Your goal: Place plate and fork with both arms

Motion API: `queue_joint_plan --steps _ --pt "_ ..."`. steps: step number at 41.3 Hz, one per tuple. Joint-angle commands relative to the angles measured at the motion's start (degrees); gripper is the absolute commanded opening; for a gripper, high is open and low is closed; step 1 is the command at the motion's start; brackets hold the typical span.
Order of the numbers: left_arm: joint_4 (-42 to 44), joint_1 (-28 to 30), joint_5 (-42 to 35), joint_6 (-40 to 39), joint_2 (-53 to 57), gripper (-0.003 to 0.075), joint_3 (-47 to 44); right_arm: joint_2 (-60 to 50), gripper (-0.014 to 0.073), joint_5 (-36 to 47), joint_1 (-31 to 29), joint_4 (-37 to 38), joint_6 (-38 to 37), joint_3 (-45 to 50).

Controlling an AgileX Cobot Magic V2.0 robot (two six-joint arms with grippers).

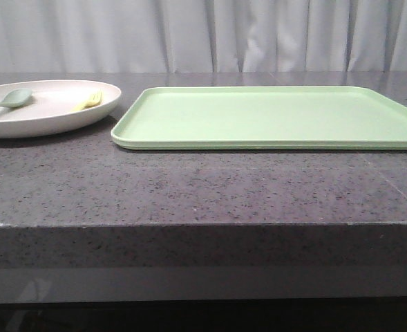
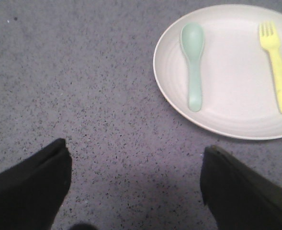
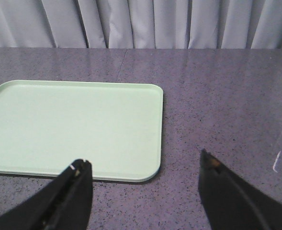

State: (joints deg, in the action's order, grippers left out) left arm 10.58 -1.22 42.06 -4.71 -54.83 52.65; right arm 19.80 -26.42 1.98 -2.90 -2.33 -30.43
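Speckled grey countertop [image 1: 203, 187], pale curtain [image 1: 203, 34] behind

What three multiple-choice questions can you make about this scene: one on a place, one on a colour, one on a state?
1. Where does the fork lie?
A. on the plate
B. on the tray
C. on the bare table

2. What colour is the spoon?
A. yellow
B. pale grey-green
C. red

3. How is the left gripper?
A. shut on the fork
B. shut on the plate
C. open, holding nothing

Answers: 1 A, the fork rests inside the plate beside the spoon. 2 B, it is pale green against the cream plate. 3 C, its fingers stand wide apart over bare table.
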Motion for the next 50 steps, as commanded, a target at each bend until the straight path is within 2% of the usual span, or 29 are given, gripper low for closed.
queue_joint_plan --steps 1,6,8,15,21,33,42,50 --pt "-0.3 1.2 -1.5 -0.2 -5.1 0.0545 4.7 1.0 0.0500 4.0 0.2 0.4 0.6 -1.8" --pt "-8.3 6.4 -1.1 1.9 -12.7 0.0545 9.3 1.0 0.0500 4.0 0.2 0.4 0.6 -1.8" --pt "-13.2 8.5 -1.1 5.4 -15.0 0.0545 10.7 1.0 0.0500 4.0 0.2 0.4 0.6 -1.8" --pt "-40.6 16.4 1.6 24.4 -23.7 0.0545 14.9 1.0 0.0500 4.0 0.2 0.4 0.6 -1.8" --pt "-54.8 19.7 4.5 32.4 -29.9 0.0545 17.1 1.0 0.0500 4.0 0.2 0.4 0.6 -1.8" --pt "-66.2 19.7 4.9 36.7 -39.8 0.0545 20.6 1.0 0.0500 4.0 0.2 0.4 0.6 -1.8" --pt "-66.7 19.7 5.3 36.8 -44.6 0.0541 23.2 1.0 0.0500 4.0 0.2 0.4 0.6 -1.8" --pt "-67.8 19.1 5.1 37.5 -46.4 0.0454 23.3 1.0 0.0500 4.0 0.2 0.4 0.6 -1.8"
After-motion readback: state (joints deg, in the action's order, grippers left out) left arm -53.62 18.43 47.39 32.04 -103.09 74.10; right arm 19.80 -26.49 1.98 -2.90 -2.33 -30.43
